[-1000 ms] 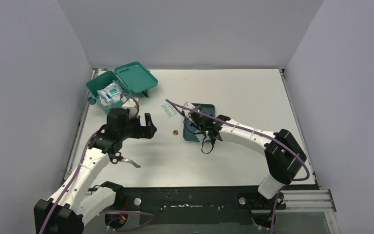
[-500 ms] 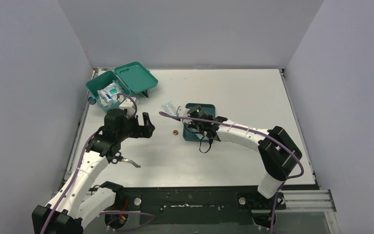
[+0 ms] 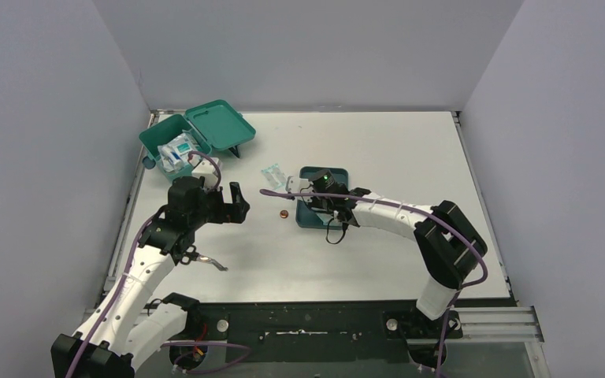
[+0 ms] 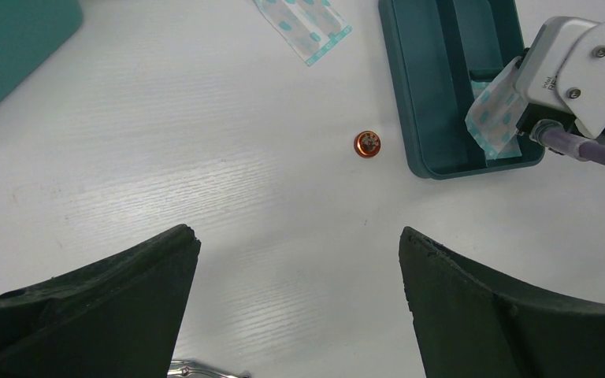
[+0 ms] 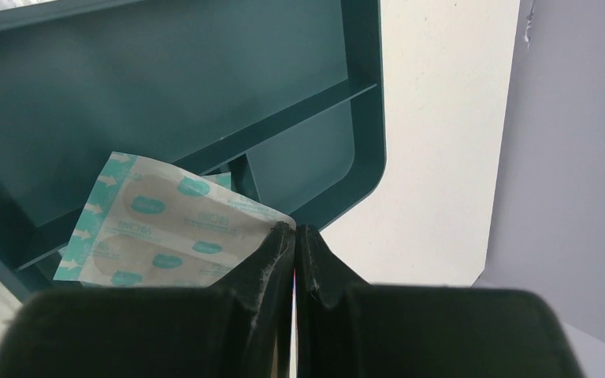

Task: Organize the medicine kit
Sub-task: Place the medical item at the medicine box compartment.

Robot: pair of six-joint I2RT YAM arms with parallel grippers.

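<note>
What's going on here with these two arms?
The right gripper is shut on a bandage, holding it over the tray. The left gripper hangs open above the table near a small orange disc, holding nothing. A second bandage lies beside the tray. The kit sits open at the far left with packets inside.
</note>
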